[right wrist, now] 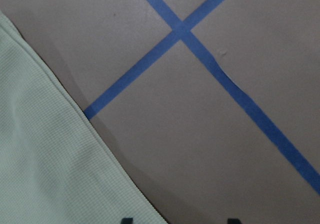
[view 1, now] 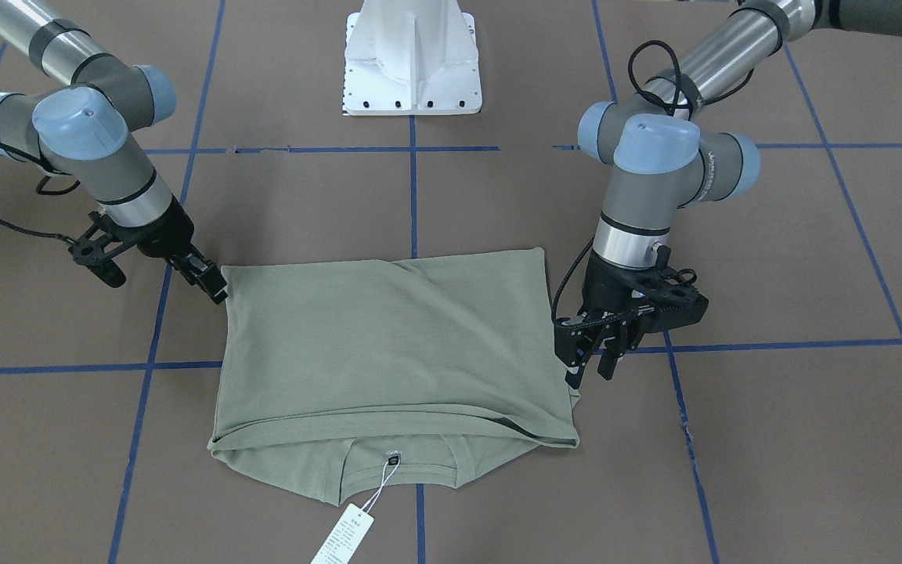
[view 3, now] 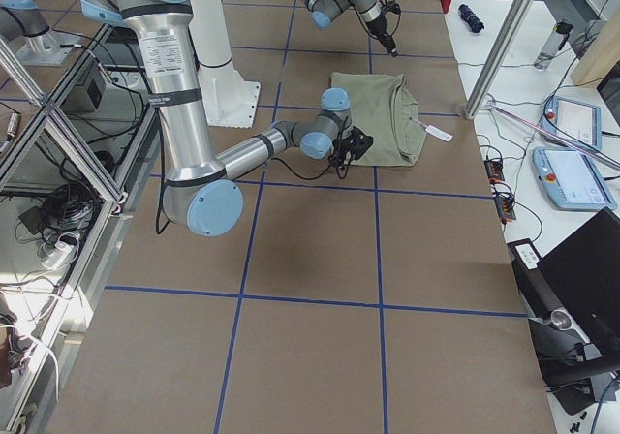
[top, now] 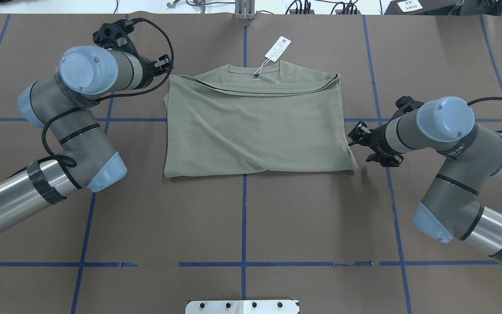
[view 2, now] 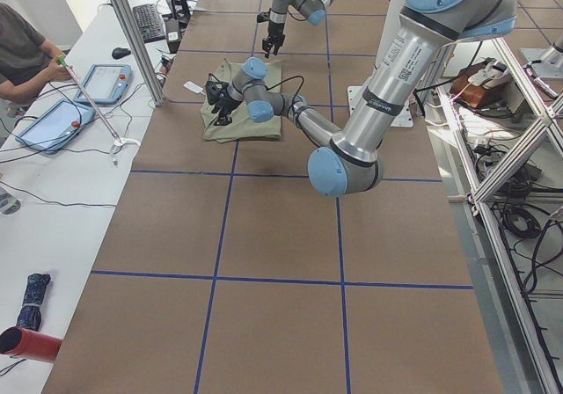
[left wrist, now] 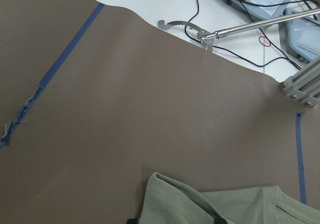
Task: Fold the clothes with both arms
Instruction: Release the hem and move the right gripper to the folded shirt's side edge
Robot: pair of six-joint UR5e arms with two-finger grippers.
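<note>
Only the top layer, or nothing, could be caught if closed here, and the fold pulled askew. The shirt is laid folded on the desk before the base. Both pairs are spread and nothing is pinched: left fingers at its corner farthest from the base, right fingers at its nearest.

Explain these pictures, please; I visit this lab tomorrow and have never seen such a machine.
Two grey metal robot arms with blue joint caps, the left arm and right arm, stand at a brown table. Four pictures come from fixed cameras above, opposite and at each end; two from wrist cameras. A folded sage-green shirt lies flat, its white hang tag attached. The black two-finger left end effector and right end effector sit open at the shirt's edges, holding nothing.
</note>
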